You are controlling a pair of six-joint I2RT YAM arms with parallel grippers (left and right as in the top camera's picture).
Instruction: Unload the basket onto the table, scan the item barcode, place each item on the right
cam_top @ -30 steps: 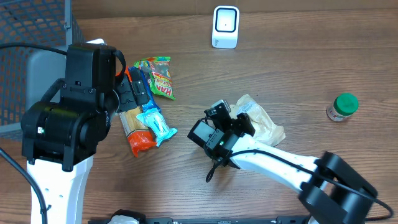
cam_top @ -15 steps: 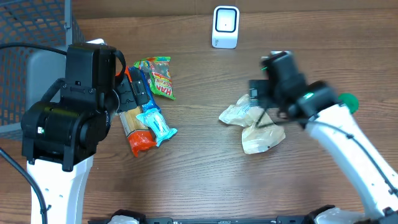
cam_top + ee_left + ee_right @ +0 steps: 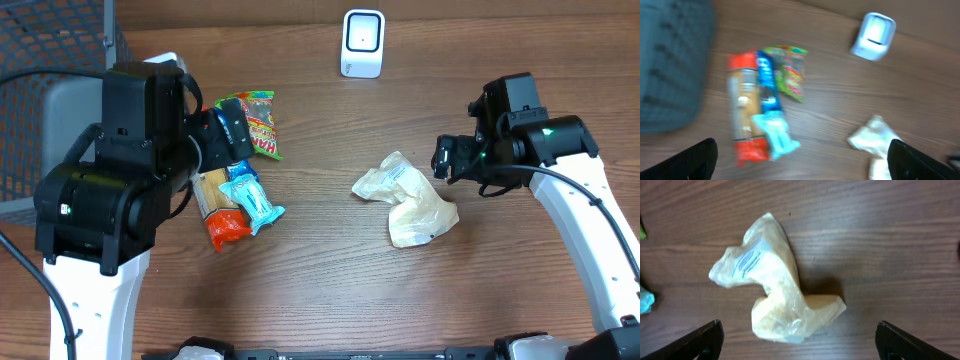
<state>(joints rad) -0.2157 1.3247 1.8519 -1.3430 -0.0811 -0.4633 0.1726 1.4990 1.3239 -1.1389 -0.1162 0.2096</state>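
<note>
Wood surface: pale bag lies right of centre, scanner at far edge; R tool wide, empty, above bag; L tool wide, empty; advise: grip clear of printed label, face it twd scanner.

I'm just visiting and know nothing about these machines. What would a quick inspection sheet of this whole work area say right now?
Surface: brown wooden table, no spills seen.
Job's things: white scanner at the far edge; crumpled clear bag lying mid-table, printed label up.
Clutter: snack packets piled at left.
Grippers: left gripper open, empty, above the packets; right gripper open, empty, over the bag.
Cables: black cable along the left arm.
Surroundings: dark mesh basket at far left.
</note>
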